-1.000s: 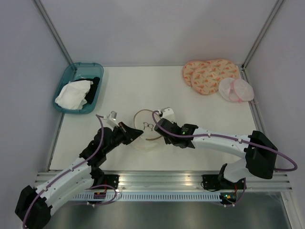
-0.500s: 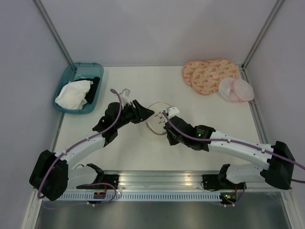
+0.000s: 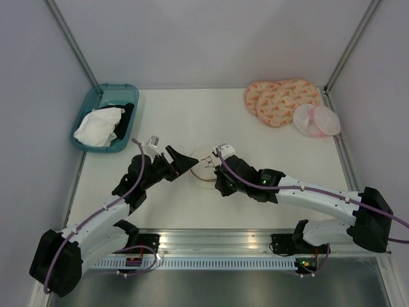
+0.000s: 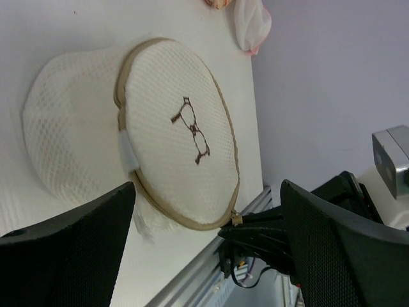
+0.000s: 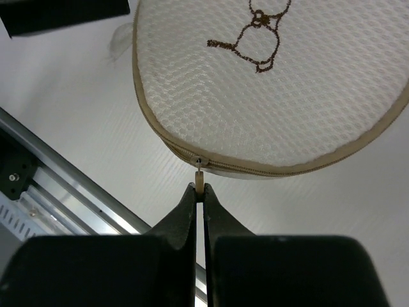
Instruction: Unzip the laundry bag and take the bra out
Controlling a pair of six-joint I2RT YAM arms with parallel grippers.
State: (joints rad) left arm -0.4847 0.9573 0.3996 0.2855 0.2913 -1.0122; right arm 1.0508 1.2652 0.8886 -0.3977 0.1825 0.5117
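The laundry bag (image 3: 204,167) is a cream mesh dome with a tan rim and a small bra icon; it lies in the middle of the table, its round face tipped up. My right gripper (image 5: 200,189) is shut on the tan zipper pull (image 5: 200,180) at the bag's rim (image 5: 192,153). The zip looks closed along the stretch I can see. My left gripper (image 4: 208,236) stands wide open just left of the bag (image 4: 172,128), touching nothing. From above, the left gripper (image 3: 184,158) sits at the bag's left edge, the right gripper (image 3: 216,182) at its near side. The bra is hidden.
A teal basket (image 3: 87,109) at the back left holds a white cloth (image 3: 97,126) and a black cloth (image 3: 127,115). A pink-orange patterned pad (image 3: 281,101) and a pale pink mesh pair (image 3: 316,119) lie at the back right. A metal rail (image 3: 217,240) runs along the near edge.
My left gripper has opened, letting go of the bag, and swung up beside its left edge. The bag shifted slightly. The right gripper stays shut on the zipper pull.
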